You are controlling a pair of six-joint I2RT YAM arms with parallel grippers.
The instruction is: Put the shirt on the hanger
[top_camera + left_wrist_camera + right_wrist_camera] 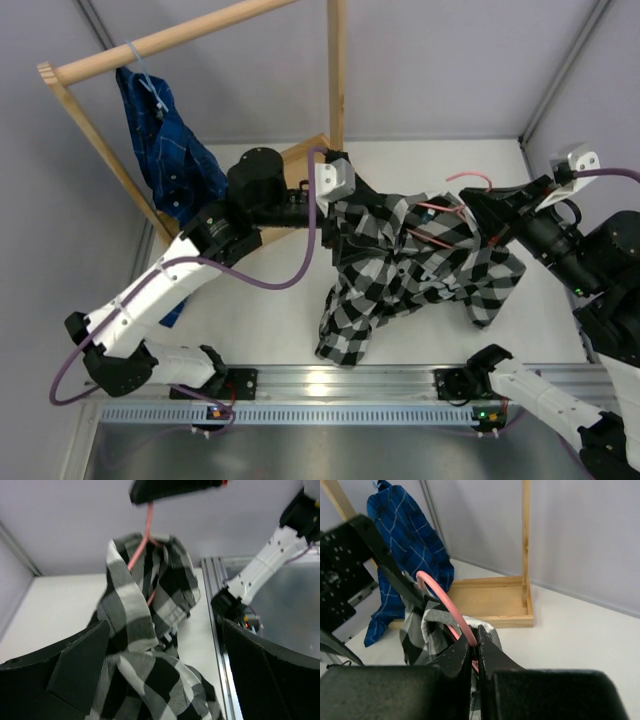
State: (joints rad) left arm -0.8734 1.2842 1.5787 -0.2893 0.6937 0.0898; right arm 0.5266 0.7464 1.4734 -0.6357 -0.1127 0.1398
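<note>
The black-and-white checked shirt (410, 265) hangs bunched in the middle, draped over the pink wire hanger (440, 214). My right gripper (484, 214) is shut on the hanger's wire; the right wrist view shows the pink wire (445, 609) pinched between the closed fingertips of the right gripper (475, 647), with the shirt (422, 625) beyond. My left gripper (345, 200) is at the shirt's upper left edge. In the left wrist view the left gripper (165, 680) has its jaws wide apart with shirt fabric (145, 630) lying between them, and the hanger (142, 545) runs up from the cloth.
A wooden rack (150, 42) stands at the back left with a dark blue plaid shirt (160, 130) on a pale hanger, also in the right wrist view (405, 535). Its wooden base tray (490, 600) lies behind the shirt. An aluminium rail (340, 380) runs along the near edge.
</note>
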